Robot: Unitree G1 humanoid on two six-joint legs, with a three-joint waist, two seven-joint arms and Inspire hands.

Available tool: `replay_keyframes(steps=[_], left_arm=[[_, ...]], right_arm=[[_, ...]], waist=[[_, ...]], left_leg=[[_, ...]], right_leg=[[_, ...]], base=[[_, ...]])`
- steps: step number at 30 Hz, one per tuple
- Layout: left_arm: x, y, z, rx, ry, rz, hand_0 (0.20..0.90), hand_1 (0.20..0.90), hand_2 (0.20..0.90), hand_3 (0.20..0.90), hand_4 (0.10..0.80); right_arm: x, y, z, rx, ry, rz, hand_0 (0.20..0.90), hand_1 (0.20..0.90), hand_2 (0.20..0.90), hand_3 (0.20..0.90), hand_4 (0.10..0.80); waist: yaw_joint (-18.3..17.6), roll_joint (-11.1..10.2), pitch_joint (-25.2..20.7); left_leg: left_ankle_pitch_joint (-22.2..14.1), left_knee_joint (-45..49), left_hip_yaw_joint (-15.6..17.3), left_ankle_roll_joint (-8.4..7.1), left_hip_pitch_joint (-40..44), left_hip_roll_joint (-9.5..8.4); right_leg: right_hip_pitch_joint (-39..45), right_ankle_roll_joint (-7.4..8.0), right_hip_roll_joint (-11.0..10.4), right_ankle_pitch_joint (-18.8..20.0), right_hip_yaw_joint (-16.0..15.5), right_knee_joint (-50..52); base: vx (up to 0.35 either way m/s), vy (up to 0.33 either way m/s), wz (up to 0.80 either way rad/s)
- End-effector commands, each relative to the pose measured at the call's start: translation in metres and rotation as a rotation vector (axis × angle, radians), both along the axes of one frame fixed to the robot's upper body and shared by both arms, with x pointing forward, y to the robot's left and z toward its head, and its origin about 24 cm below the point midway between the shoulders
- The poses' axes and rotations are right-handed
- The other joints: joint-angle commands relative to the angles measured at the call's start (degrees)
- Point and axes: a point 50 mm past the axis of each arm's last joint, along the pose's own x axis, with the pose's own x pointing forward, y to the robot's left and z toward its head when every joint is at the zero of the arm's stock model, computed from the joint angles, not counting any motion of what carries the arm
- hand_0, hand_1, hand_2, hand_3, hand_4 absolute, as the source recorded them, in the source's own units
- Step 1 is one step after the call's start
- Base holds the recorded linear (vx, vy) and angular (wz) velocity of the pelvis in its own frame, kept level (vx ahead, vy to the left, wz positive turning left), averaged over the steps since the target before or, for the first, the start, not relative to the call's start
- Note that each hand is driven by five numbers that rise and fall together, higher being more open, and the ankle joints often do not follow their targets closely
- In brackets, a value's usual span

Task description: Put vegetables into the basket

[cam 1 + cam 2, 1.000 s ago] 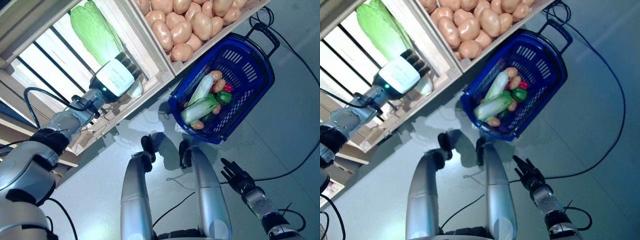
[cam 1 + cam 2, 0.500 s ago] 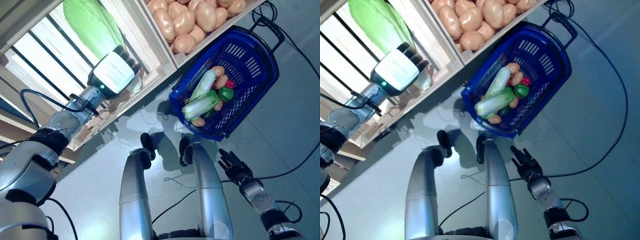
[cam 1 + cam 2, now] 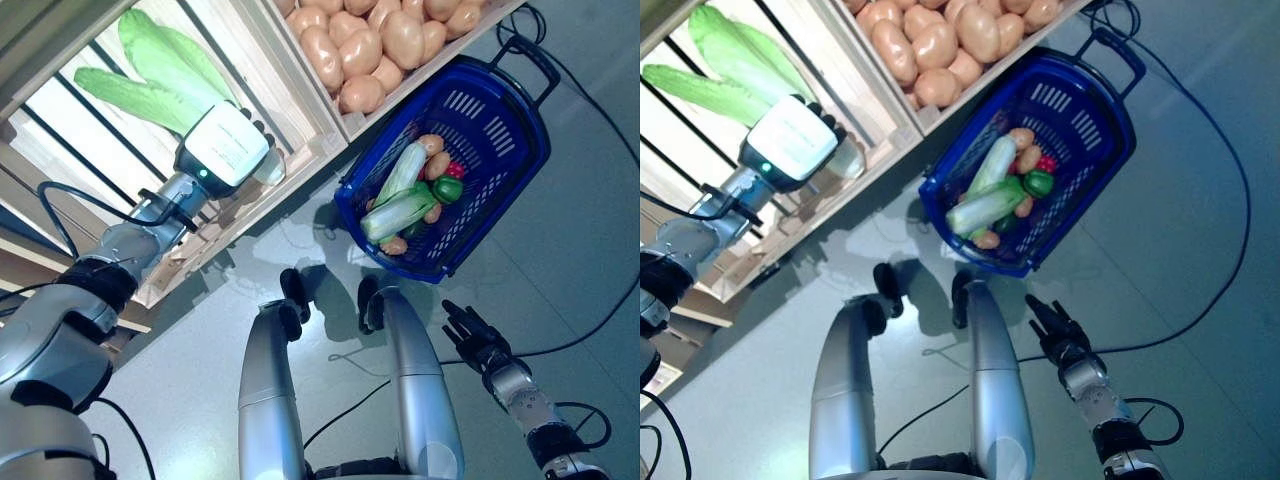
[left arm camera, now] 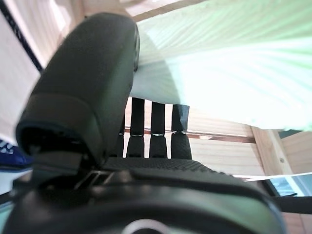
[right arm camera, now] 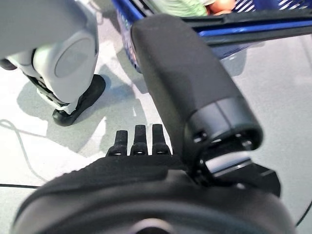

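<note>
My left hand (image 3: 226, 150) reaches into the wooden stand's slatted shelf, fingers (image 4: 151, 131) curling closed, right under the base of a pale green cabbage (image 3: 165, 60). The cabbage's base lies between the thumb and fingers; the hand is not closed on it. The blue basket (image 3: 537, 160) stands on the floor by the stand. It holds two long pale green vegetables (image 3: 405, 175), a green pepper (image 3: 447, 190), a small red vegetable (image 3: 457, 171) and potatoes (image 3: 432, 146). My right hand (image 3: 475, 338) is open low over the floor, well short of the basket (image 5: 253, 31).
The wooden stand (image 3: 305, 150) runs along the left and back, its front edge next to the basket. The basket's black handle (image 3: 530, 60) lies folded out toward the far side. Grey floor spreads to the right of the basket.
The whole picture has shifted a little, and a second cabbage leaf now shows on the shelf. My left hand stays at the cabbage's base. My right hand has barely moved.
</note>
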Motion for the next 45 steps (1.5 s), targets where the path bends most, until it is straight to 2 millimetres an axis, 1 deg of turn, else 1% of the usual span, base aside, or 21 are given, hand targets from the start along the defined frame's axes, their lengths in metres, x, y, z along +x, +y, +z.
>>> replay_keyframes(steps=[1,3,7,9,10,11,13,17,19,20,21,23,24,27,29,31,32,36,39,40,45], left_arm=[[-0.011,0.013,0.045,-0.233,-0.255,-0.079,0.3,0.3,0.3,0.3,0.4],[-0.014,0.016,0.043,-0.288,-0.28,-0.092,0.3,0.3,0.3,0.3,0.4],[-0.023,0.014,0.036,-0.427,-0.322,-0.162,0.3,0.3,0.3,0.3,0.4],[-0.029,0.012,0.026,-0.51,-0.332,-0.197,0.3,0.3,0.3,0.3,0.4],[-0.031,0.01,0.022,-0.531,-0.338,-0.208,0.3,0.3,0.3,0.3,0.4],[-0.033,0.01,0.02,-0.543,-0.342,-0.214,0.3,0.3,0.3,0.3,0.4],[-0.043,0.011,0.006,-0.654,-0.365,-0.238,0.3,0.3,0.3,0.3,0.4],[-0.059,0.007,-0.014,-0.802,-0.394,-0.281,0.3,0.3,0.3,0.3,0.4],[-0.064,0.007,-0.02,-0.874,-0.399,-0.291,0.3,0.3,0.3,0.3,0.4],[-0.07,0.003,-0.028,-0.961,-0.386,-0.319,0.3,0.3,0.3,0.3,0.4],[-0.074,0.0,-0.031,-1.003,-0.38,-0.348,0.3,0.3,0.3,0.3,0.4],[-0.084,-0.011,-0.037,-1.088,-0.332,-0.426,0.3,0.3,0.3,0.3,0.4],[-0.085,-0.011,-0.037,-1.095,-0.332,-0.435,0.3,0.3,0.3,0.3,0.4],[-0.1,-0.019,-0.038,-1.343,-0.231,-0.565,0.3,0.3,0.3,0.3,0.4],[-0.108,-0.022,-0.041,-1.465,-0.16,-0.624,0.3,0.3,0.3,0.3,0.4],[-0.111,-0.027,-0.044,-1.53,-0.1,-0.666,0.3,0.3,0.3,0.3,0.4],[-0.116,-0.031,-0.045,-1.595,-0.042,-0.704,0.3,0.3,0.3,0.3,0.4],[-0.121,-0.037,-0.046,-1.736,0.076,-0.769,0.3,0.3,0.3,0.3,0.4],[-0.122,-0.038,-0.046,-1.804,0.12,-0.803,0.3,0.3,0.3,0.3,0.4],[-0.123,-0.038,-0.047,-1.87,0.183,-0.837,0.3,0.3,0.3,0.3,0.4],[-0.122,-0.04,-0.056,-2.023,0.334,-0.881,0.3,0.3,0.3,0.3,0.4]], right_arm=[[-0.012,-0.011,0.006,-0.037,-0.049,-0.065,0.9,0.9,0.9,0.9,0.8],[-0.013,-0.01,0.005,-0.042,-0.048,-0.064,0.9,0.9,0.9,0.9,0.8],[-0.016,-0.005,0.001,-0.055,-0.047,-0.073,0.9,0.9,0.9,0.9,0.8],[-0.017,-0.001,0.0,-0.074,-0.05,-0.064,0.9,0.9,0.9,0.9,0.8],[-0.016,0.002,0.001,-0.074,-0.05,-0.062,0.9,0.9,0.9,0.9,0.8],[-0.016,0.003,0.001,-0.074,-0.05,-0.062,0.9,0.9,0.9,0.9,0.8],[-0.02,0.006,-0.001,-0.076,-0.051,-0.074,0.9,0.9,0.9,0.9,0.8],[-0.023,0.01,-0.003,-0.113,-0.053,-0.077,0.9,0.9,0.9,0.9,0.8],[-0.024,0.011,-0.003,-0.11,-0.054,-0.082,0.9,0.9,0.9,0.9,0.8],[-0.025,0.012,-0.005,-0.114,-0.049,-0.095,0.9,0.9,0.9,0.9,0.8],[-0.026,0.013,-0.005,-0.116,-0.053,-0.1,0.9,0.9,0.9,0.9,0.8],[-0.029,0.014,-0.006,-0.139,-0.052,-0.103,0.9,0.9,0.9,0.9,0.8],[-0.029,0.014,-0.007,-0.14,-0.051,-0.103,0.9,0.9,0.9,0.9,0.8],[-0.038,0.017,-0.013,-0.153,-0.033,-0.119,0.9,0.9,0.9,0.9,0.8],[-0.045,0.016,-0.019,-0.154,-0.01,-0.134,0.9,0.9,0.9,0.9,0.8],[-0.05,0.017,-0.024,-0.146,0.008,-0.145,0.9,0.9,0.9,0.9,0.8],[-0.055,0.018,-0.028,-0.148,0.026,-0.148,0.9,0.9,0.9,0.9,0.8],[-0.061,0.019,-0.034,-0.147,0.057,-0.157,0.9,0.9,0.9,0.9,0.8],[-0.064,0.02,-0.036,-0.144,0.064,-0.162,0.9,0.9,0.9,0.9,0.8],[-0.067,0.021,-0.038,-0.149,0.071,-0.16,0.9,0.9,0.9,0.9,0.8],[-0.073,0.025,-0.042,-0.162,0.088,-0.148,0.9,0.9,0.9,0.9,0.8]], waist=[[-0.3,0.1,-0.1],[-0.2,0.1,-0.2],[0.9,0.1,-1.3],[1.6,0.1,-2.1],[1.7,0.1,-2.4],[1.9,0.1,-2.6],[3.0,0.1,-3.5],[4.6,-0.1,-4.5],[5.1,-0.1,-4.9],[5.8,0.0,-5.6],[6.2,0.0,-5.9],[7.1,0.2,-6.9],[7.1,0.3,-7.0],[8.5,0.8,-9.2],[9.2,1.0,-10.7],[9.6,1.0,-11.9],[10.0,1.0,-13.4],[10.8,1.4,-16.8],[11.1,1.5,-18.1],[11.4,1.5,-19.1],[11.5,1.7,-21.4]], left_leg=[[-6.4,-2.6,0.3,-2.64,9.5,1.26],[-5.6,-4.1,0.4,-2.98,10.9,1.17],[-2.4,-11.6,0.3,-4.17,15.9,-0.23],[-0.6,-15.4,0.4,-4.87,18.3,-1.04],[1.3,-17.2,0.9,-4.51,18.6,-1.21],[1.6,-17.9,0.9,-4.58,19.0,-1.37],[3.0,-22.2,0.5,-4.94,21.9,-2.25],[5.1,-28.2,-0.2,-5.36,25.7,-3.13],[5.7,-30.0,-0.3,-5.59,26.9,-3.09],[6.4,-32.1,-0.8,-5.69,28.4,-3.43],[6.7,-33.5,-1.0,-5.76,29.3,-3.53],[7.3,-35.8,-1.8,-5.91,31.5,-3.84],[7.3,-36.0,-1.9,-5.91,31.7,-3.89],[7.7,-39.5,-3.2,-5.92,35.9,-4.57],[7.7,-40.8,-3.8,-5.96,38.2,-4.82],[7.8,-42.3,-4.5,-5.82,39.9,-5.07],[8.0,-43.9,-5.0,-5.75,41.9,-5.14],[8.8,-47.4,-6.2,-5.8,45.2,-5.26],[8.9,-48.3,-6.6,-5.8,46.5,-5.32],[8.4,-48.3,-6.7,-5.69,47.5,-5.34],[7.8,-49.1,-6.7,-5.19,50.0,-5.35]], right_leg=[[8.8,1.42,0.8,7.7,0.6,-12.3],[10.2,1.53,0.9,8.2,0.6,-13.8],[15.9,1.71,1.2,9.8,0.0,-21.3],[18.8,1.83,1.4,10.6,-0.7,-25.3],[19.2,1.37,1.5,12.2,-1.1,-27.1],[19.8,1.38,1.5,12.4,-1.3,-27.9],[23.0,1.74,1.2,13.1,-2.4,-31.9],[27.5,2.27,1.0,14.2,-4.1,-37.4],[29.0,2.24,1.1,14.4,-4.8,-39.1],[30.8,2.57,1.1,14.8,-5.4,-41.2],[32.0,2.59,1.2,14.8,-5.8,-42.1],[34.7,2.75,1.2,14.9,-6.6,-44.3],[34.9,2.75,1.2,15.0,-6.6,-44.5],[39.7,3.16,1.1,15.0,-8.0,-47.5],[42.6,3.3,1.0,15.0,-8.6,-48.9],[44.5,3.48,1.0,15.3,-8.9,-50.3],[46.6,3.71,1.1,15.6,-9.2,-51.8],[50.2,4.17,1.2,16.8,-9.9,-55.1],[51.5,4.26,1.3,17.0,-10.2,-55.9],[52.4,4.28,1.2,16.8,-10.5,-56.0],[54.3,4.41,1.2,16.7,-11.0,-56.4]], base=[[0.02,-0.048,-0.09],[0.016,-0.043,-0.05],[0.037,-0.074,0.08],[-0.002,-0.082,0.16],[-0.049,-0.061,0.08],[-0.032,-0.082,0.06],[0.045,-0.076,0.06],[0.037,-0.075,0.05],[0.027,-0.077,0.1],[0.031,-0.072,0.09],[0.043,-0.098,0.17],[0.031,-0.072,0.21],[0.051,-0.059,0.15],[0.079,-0.044,0.14],[0.126,-0.031,0.17],[0.143,-0.035,0.2],[0.184,-0.036,0.17],[0.14,-0.015,0.18],[0.087,-0.01,0.14],[0.082,-0.001,0.11],[0.08,0.005,0.09]])
